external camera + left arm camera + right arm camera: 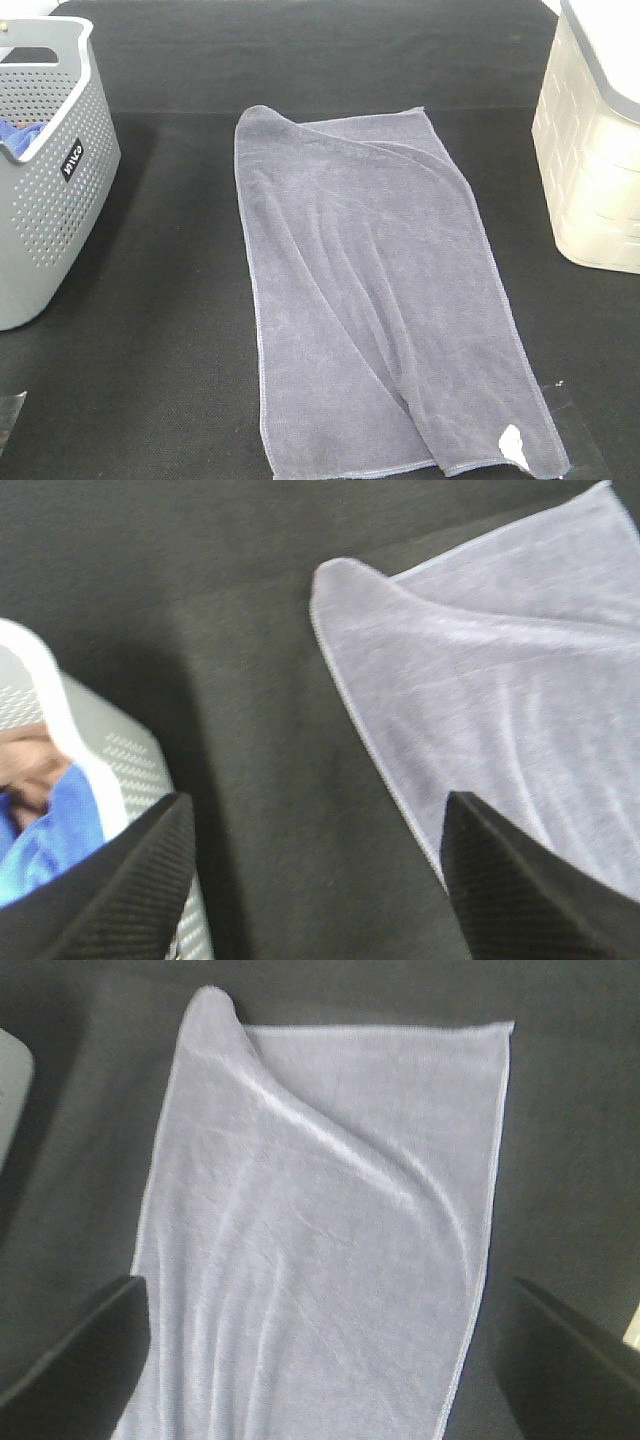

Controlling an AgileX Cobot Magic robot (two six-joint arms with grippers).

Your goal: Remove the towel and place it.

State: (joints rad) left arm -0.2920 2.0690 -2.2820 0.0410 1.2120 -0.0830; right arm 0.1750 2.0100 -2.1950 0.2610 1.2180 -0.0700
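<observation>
The grey-lavender towel [370, 300] lies spread on the black table, one far corner folded over and a white tag [512, 442] at its near right corner. Neither gripper shows in the exterior high view. In the left wrist view my left gripper [315, 880] is open and holds nothing. It hangs above the bare table, between the basket and the towel's [500, 710] folded corner. In the right wrist view my right gripper [330, 1360] stands wide open above the towel [320, 1240], with its fingers [80, 1360] on either side of the cloth.
A grey perforated basket [50, 200] stands at the left edge with a bright blue cloth [15, 132] inside, also visible in the left wrist view [50, 830]. A pale opaque bin [595, 150] stands at the right. Black table [160, 330] surrounds the towel.
</observation>
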